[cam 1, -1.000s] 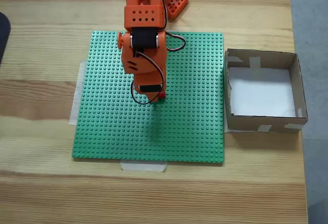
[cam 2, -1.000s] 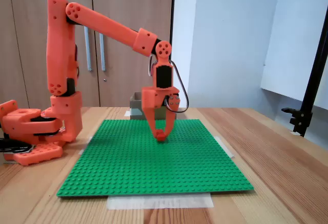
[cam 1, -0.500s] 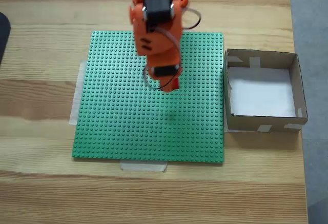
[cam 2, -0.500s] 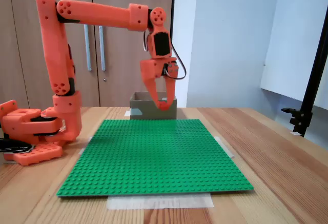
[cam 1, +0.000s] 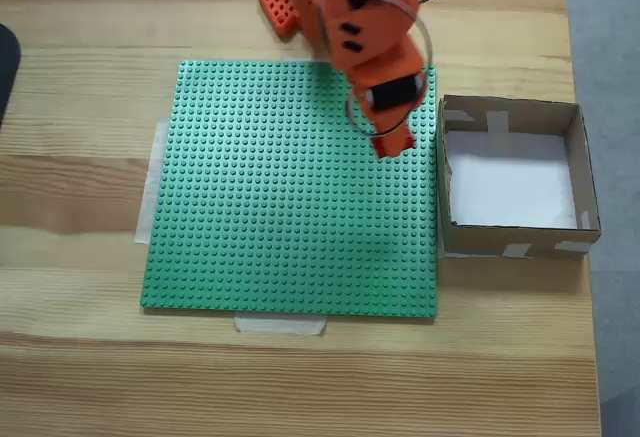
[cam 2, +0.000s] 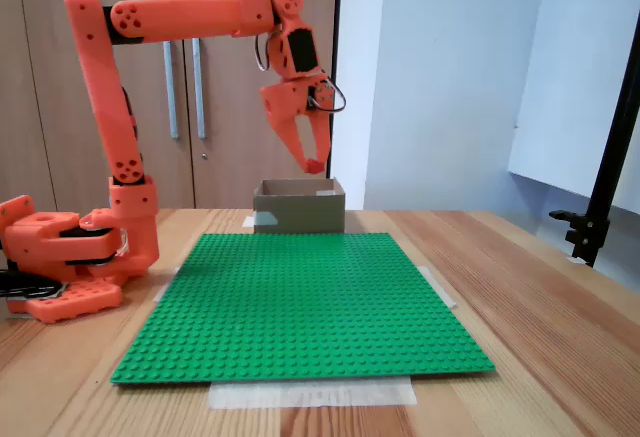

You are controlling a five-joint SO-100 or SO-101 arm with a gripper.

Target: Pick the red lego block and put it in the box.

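Note:
My orange gripper hangs high above the right edge of the green baseplate, just left of the box in the top-down fixed view. It is shut on the red lego block, a small red piece pinched at the fingertips. From the side fixed view the gripper points down, with the red lego block a little above the top rim of the brown cardboard box behind the baseplate. The box's white bottom is bare.
The arm's orange base stands at the left of the table in the side fixed view. Pale tape holds the baseplate to the wooden table. A black stand rises at the right edge.
The arm lifted the red block off the baseplate, then swung it toward the box while rising higher. The gripper stayed shut on the block.

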